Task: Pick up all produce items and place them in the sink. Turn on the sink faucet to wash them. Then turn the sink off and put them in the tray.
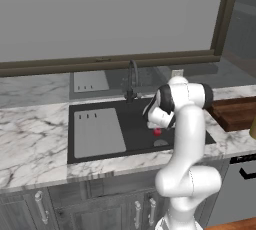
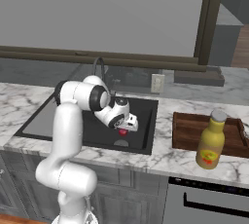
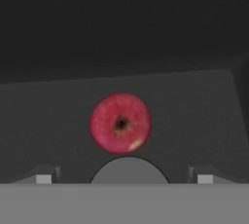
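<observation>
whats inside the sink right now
Inside the sink: a small red fruit on the black floor beside the round drain, with the open gripper above it, and a light-grey panel over the left part, hiding what lies beneath.
</observation>
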Tool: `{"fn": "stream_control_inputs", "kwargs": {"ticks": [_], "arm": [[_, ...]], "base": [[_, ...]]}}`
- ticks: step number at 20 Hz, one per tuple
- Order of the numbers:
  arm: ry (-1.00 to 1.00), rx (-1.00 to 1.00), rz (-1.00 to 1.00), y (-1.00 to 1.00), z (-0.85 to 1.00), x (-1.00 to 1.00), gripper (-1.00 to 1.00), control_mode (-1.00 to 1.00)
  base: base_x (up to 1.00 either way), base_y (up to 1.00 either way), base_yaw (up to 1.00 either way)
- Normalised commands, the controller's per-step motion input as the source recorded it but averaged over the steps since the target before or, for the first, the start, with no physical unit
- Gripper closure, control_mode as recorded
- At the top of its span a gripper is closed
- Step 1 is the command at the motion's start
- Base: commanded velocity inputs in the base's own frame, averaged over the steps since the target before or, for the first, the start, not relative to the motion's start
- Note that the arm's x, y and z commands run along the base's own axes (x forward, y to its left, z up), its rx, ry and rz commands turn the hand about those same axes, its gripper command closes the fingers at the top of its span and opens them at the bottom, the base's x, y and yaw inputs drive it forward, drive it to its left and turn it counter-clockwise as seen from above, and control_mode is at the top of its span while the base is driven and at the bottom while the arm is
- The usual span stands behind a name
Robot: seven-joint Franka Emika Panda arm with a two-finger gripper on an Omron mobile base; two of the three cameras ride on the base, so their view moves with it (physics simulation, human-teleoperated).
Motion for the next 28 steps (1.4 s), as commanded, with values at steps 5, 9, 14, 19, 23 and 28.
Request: {"fn": "stream_control_inputs", "kwargs": {"ticks": [5, 9, 14, 19, 23, 28], "arm": [[0.0, 0.0, 0.0, 0.0, -0.19, 0.02, -1.0, -1.0], [0.0, 0.0, 0.0, 0.0, -0.16, 0.08, -1.0, -1.0], [0.0, 0.0, 0.0, 0.0, -0.13, 0.1, -1.0, -1.0], [0.0, 0.0, 0.0, 0.0, -0.12, 0.1, -1.0, -1.0], [0.0, 0.0, 0.0, 0.0, -0.11, 0.07, -1.0, -1.0], [0.0, 0.0, 0.0, 0.0, -0.15, 0.07, -1.0, -1.0]], "base": [[0.0, 0.0, 0.0], [0.0, 0.0, 0.0], [0.0, 0.0, 0.0], [0.0, 0.0, 0.0], [0.0, 0.0, 0.0], [0.0, 0.0, 0.0]]}}
